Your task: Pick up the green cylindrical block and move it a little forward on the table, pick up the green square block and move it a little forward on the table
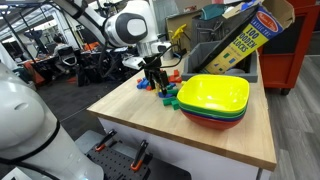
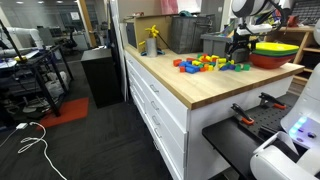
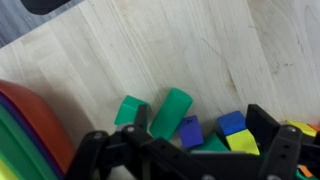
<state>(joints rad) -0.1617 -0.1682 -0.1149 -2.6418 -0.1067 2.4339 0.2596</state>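
In the wrist view the green cylindrical block (image 3: 171, 112) lies on its side on the pale wood table (image 3: 150, 50). The green square block (image 3: 129, 108) sits just to its left, with a small gap between them. My gripper (image 3: 200, 120) hangs open above the pile, and its left finger (image 3: 140, 117) overlaps the square block's edge. Between the fingers lie the cylinder, blue blocks (image 3: 190, 131) and a yellow one (image 3: 243, 143). In both exterior views the gripper (image 1: 153, 78) (image 2: 238, 55) hovers low over the block pile (image 1: 165, 92) (image 2: 205, 63), holding nothing.
Stacked bowls (image 1: 215, 98) (image 2: 275, 52) (image 3: 25, 130), yellow on top, stand right beside the pile. A printed cardboard box (image 1: 245, 35) and grey bins (image 2: 215, 42) stand behind. A black mounting plate with black and orange clamps (image 1: 115, 155) (image 2: 260, 105) sits against the table's side.
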